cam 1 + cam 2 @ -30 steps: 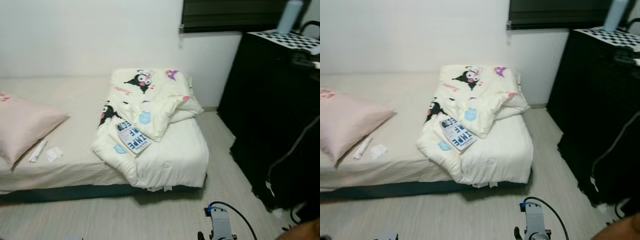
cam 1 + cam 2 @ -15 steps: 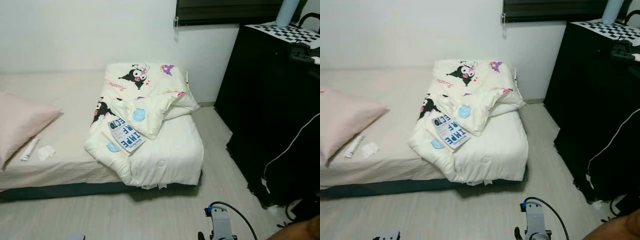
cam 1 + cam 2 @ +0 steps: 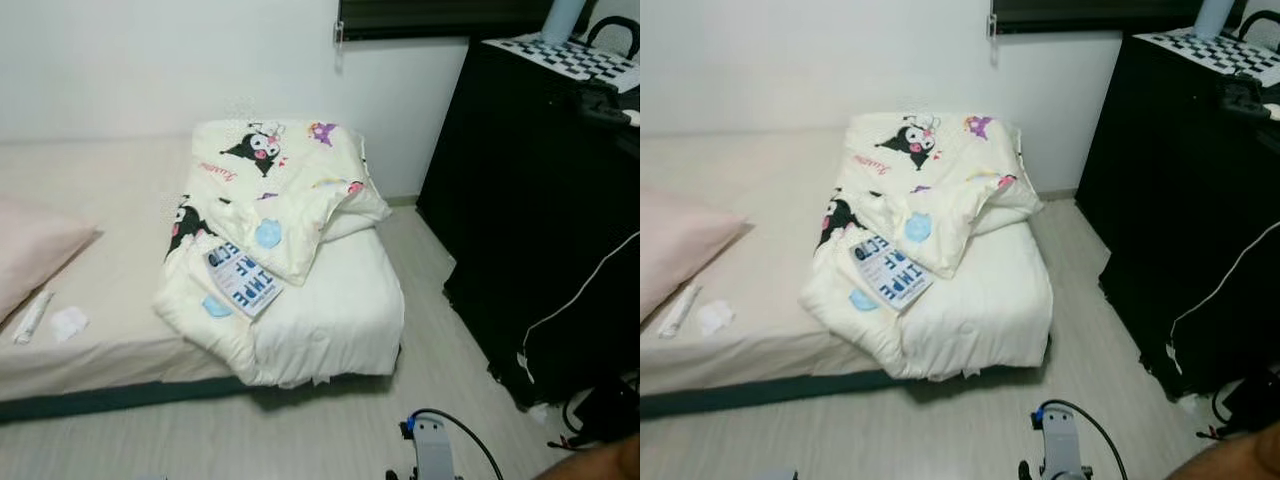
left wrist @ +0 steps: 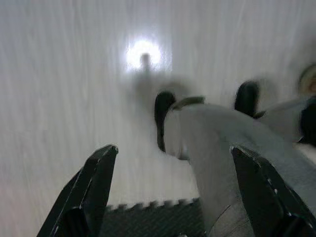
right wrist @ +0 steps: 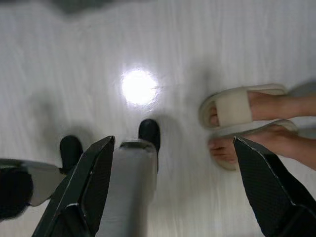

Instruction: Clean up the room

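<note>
A cream quilt (image 3: 290, 200) printed with cartoon figures lies crumpled on the right end of a low bed (image 3: 110, 190). A blue-and-white book (image 3: 243, 281) rests on the quilt's front fold. At the bed's left end lie a pink pillow (image 3: 30, 255), a white tube (image 3: 30, 316) and a crumpled tissue (image 3: 68, 322). My left gripper (image 4: 174, 152) hangs open over the pale floor beside my own leg. My right gripper (image 5: 174, 143) also hangs open over the floor. Part of my right arm (image 3: 432, 455) shows at the bottom edge.
A tall black cabinet (image 3: 540, 200) stands to the right of the bed, with a checkered board (image 3: 580, 58) on top and a white cable (image 3: 575, 295) down its front. A person's feet in pale slippers (image 5: 237, 111) stand close by me. Pale floor (image 3: 330, 420) lies between me and the bed.
The whole picture has slid left, so the camera has turned right; the pillow is now partly cut off. Nothing on the bed has moved.
</note>
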